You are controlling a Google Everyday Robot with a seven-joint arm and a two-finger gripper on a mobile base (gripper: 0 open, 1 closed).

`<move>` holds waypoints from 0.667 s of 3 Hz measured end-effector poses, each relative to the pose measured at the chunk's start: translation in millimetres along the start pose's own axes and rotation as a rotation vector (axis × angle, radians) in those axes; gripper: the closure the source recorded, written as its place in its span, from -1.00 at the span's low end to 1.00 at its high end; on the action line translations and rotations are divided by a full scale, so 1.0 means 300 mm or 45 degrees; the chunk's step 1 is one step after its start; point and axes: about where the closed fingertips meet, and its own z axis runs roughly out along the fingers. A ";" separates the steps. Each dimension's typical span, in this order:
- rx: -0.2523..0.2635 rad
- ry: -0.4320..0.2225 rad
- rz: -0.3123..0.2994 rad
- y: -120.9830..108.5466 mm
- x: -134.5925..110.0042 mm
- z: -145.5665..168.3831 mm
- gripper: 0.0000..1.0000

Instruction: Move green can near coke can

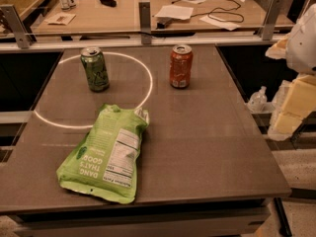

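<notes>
The green can (95, 69) stands upright on the far left part of the bench (212, 137), inside a thin white ring (151, 85) marked on the surface, near the ring's middle. The coke can (181, 66) stands upright to its right at about the same depth, outside the ring and well apart from the green can. Nearer the front edge lies a flat light-green snack bag (106, 154), its top corner crossing the ring's near arc. The gripper (292, 107) hangs off the bench's right side at the picture's edge, a pale blocky mass well apart from both cans; it is open. A small clear bottle (257, 100) sits just beside it, below bench level
</notes>
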 end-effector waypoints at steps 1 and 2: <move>0.000 0.000 0.000 0.000 0.000 0.000 -1.00; 0.021 -0.025 0.067 -0.006 0.008 -0.005 -1.00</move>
